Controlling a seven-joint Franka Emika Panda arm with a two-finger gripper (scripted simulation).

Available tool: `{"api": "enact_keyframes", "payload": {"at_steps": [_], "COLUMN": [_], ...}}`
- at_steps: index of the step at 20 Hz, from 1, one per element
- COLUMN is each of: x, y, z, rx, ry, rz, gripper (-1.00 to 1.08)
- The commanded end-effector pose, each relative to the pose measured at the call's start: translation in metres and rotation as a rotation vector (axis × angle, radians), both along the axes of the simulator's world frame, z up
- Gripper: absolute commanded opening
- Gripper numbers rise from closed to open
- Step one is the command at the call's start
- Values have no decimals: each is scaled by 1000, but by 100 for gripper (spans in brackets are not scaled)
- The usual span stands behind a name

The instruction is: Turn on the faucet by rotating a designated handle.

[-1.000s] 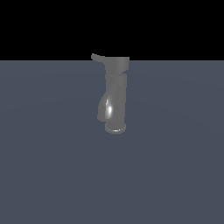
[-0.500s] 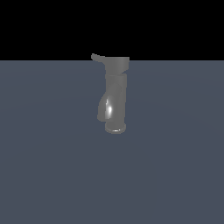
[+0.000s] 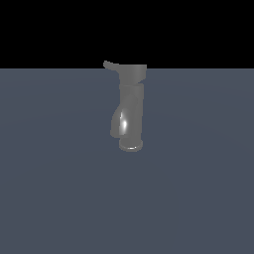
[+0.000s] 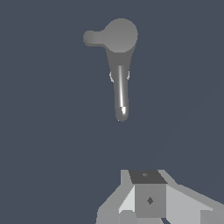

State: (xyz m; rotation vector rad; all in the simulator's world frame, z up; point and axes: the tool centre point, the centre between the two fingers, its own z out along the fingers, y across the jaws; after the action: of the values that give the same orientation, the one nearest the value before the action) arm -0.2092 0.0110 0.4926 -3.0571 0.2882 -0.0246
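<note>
A flat slate-blue desk [image 3: 59, 198] fills the lower three quarters of the exterior view; above it, a plain black backdrop [image 3: 49, 30] spans the top.

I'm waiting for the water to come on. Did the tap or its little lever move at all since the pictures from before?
No, nothing visibly changed. The tap stands in the same spot, and its lever points the same way, toward the exterior view's left. No gripper touches it.
</note>
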Motion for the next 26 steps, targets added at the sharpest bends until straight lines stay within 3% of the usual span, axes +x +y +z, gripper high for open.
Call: {"api": "enact_keyframes", "payload": {"at_steps": [1,26], "x": [12,139], "y": [0,9], "z": [-2,-49], "rx": [0,-8], "ry": [5,51], "rz": [-58,-675], "gripper": [-100,-100]}}
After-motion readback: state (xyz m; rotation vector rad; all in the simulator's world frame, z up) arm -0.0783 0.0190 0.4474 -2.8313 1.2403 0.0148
